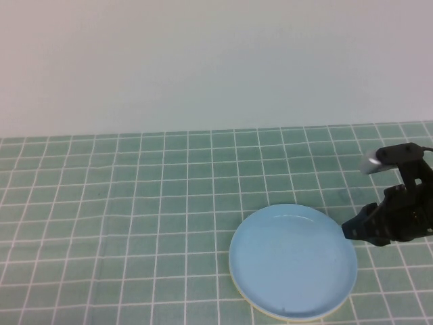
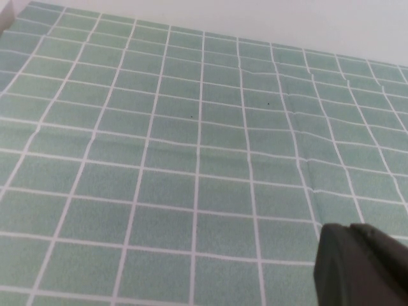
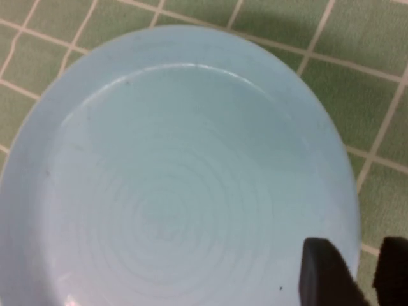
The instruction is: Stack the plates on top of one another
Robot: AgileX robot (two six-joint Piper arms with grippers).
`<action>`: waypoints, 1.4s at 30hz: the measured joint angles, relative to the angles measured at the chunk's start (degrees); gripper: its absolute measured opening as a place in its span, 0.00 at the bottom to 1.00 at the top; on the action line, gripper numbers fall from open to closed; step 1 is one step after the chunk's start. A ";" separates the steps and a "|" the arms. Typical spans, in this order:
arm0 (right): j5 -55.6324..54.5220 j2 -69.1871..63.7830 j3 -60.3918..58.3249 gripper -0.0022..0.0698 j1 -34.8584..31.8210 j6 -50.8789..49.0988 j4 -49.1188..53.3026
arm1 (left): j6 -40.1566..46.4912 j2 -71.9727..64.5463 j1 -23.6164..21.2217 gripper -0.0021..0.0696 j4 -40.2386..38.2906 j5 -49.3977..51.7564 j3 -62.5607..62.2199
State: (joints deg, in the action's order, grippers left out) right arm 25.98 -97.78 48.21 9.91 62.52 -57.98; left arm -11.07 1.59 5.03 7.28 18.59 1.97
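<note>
A light blue plate (image 1: 292, 261) lies on top of a cream plate, of which only a thin rim (image 1: 270, 313) shows at the near edge. My right gripper (image 1: 348, 230) is at the blue plate's right rim. In the right wrist view the right gripper (image 3: 357, 248) is slightly open, one finger over the blue plate (image 3: 172, 178) and the other over the cloth, with the rim between them. My left gripper (image 2: 344, 233) is out of the high view. It hangs over bare checked cloth with its dark fingers together and holds nothing.
A green checked tablecloth (image 1: 135, 203) covers the table up to a plain white wall (image 1: 203, 61) at the back. The stack sits near the front edge, right of centre.
</note>
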 joint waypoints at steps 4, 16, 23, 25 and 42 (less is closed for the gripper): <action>0.86 1.85 0.00 0.30 0.00 0.69 0.34 | 0.00 0.00 0.00 0.03 0.00 0.00 0.00; 3.02 26.09 0.00 0.04 0.00 1.29 4.25 | 0.00 0.00 0.00 0.03 0.00 0.00 0.00; 3.94 39.04 0.00 0.03 0.00 1.42 -2.16 | 0.00 0.00 0.00 0.03 0.00 0.00 0.00; 4.04 40.41 0.00 0.03 0.00 1.42 -4.75 | 0.00 0.00 0.00 0.03 0.00 0.00 0.00; 0.95 49.74 -0.11 0.03 -0.35 1.76 -9.15 | 0.00 0.00 0.10 0.03 0.00 0.00 0.00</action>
State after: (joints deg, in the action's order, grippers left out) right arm 26.93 -48.04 48.10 9.55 64.28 -67.13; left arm -11.07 1.59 5.13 7.28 18.59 1.97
